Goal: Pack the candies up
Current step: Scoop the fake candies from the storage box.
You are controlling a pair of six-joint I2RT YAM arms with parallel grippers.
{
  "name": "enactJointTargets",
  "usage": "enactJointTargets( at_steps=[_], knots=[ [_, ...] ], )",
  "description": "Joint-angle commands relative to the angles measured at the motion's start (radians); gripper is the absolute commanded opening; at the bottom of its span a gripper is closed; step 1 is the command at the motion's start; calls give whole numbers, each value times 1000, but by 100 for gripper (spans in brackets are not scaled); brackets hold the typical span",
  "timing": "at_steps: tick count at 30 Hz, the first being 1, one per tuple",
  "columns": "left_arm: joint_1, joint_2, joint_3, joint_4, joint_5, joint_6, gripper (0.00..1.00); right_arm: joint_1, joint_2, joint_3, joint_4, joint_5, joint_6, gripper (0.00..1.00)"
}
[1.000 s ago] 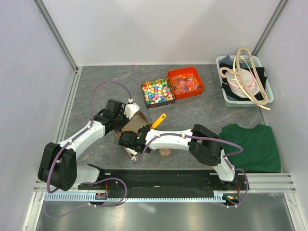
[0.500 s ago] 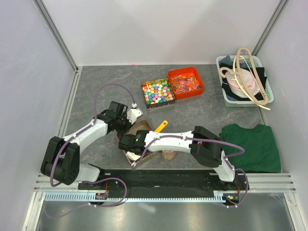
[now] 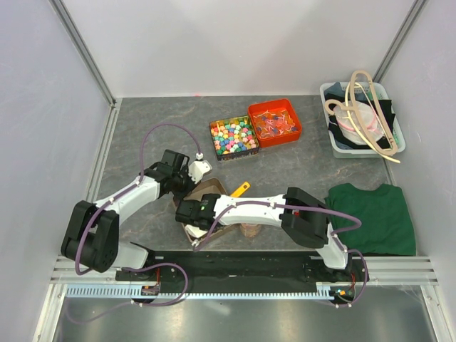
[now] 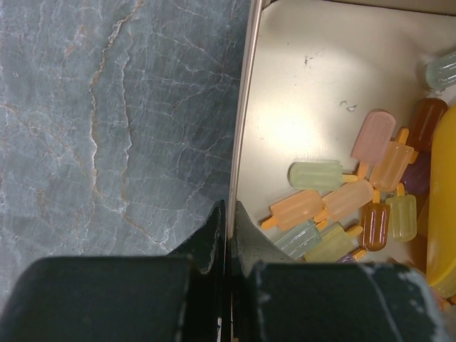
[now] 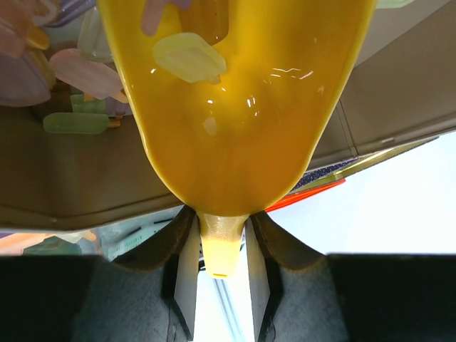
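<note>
left end effector (image 4: pixel 228 216) clamped shut on the box (image 4: pixel 299 92) wall. right end effector (image 5: pixel 222 246) grips the yellow scoop (image 5: pixel 235 121) by its handle. candies (image 4: pixel 335 203) sit in the box, some in the scoop.

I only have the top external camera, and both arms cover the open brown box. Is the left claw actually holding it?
Observer: Yes. The left wrist view shows the left claw shut on the thin side wall of the brown box, one finger inside and one outside.
Operator: Anything in it yet?
Observer: A cluster of translucent pastel popsicle-shaped candies lies on its floor.
Operator: And the other arm?
Observer: The right wrist view shows the right claw shut on the handle of the yellow plastic scoop, with a pale yellow candy resting in its bowl.
</note>
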Motion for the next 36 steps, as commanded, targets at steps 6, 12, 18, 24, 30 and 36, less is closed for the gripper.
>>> enactJointTargets(
  at_steps=[6,12,18,24,30,36],
  knots=[
    [11,78,74,400,-101,-90,2,16,123,137,126,-311,19,0],
    [13,151,98,451,-162,-116,2,-32,166,205,144,-360,82,0],
    [11,147,95,457,-181,-134,2,-73,169,214,172,-380,150,0],
    [14,148,92,463,-195,-134,2,-119,143,228,183,-374,211,0],
    [22,151,88,462,-208,-139,2,-171,93,223,180,-356,271,0],
    [53,177,126,436,-192,-157,2,-226,24,170,209,-311,294,0]
  ],
)
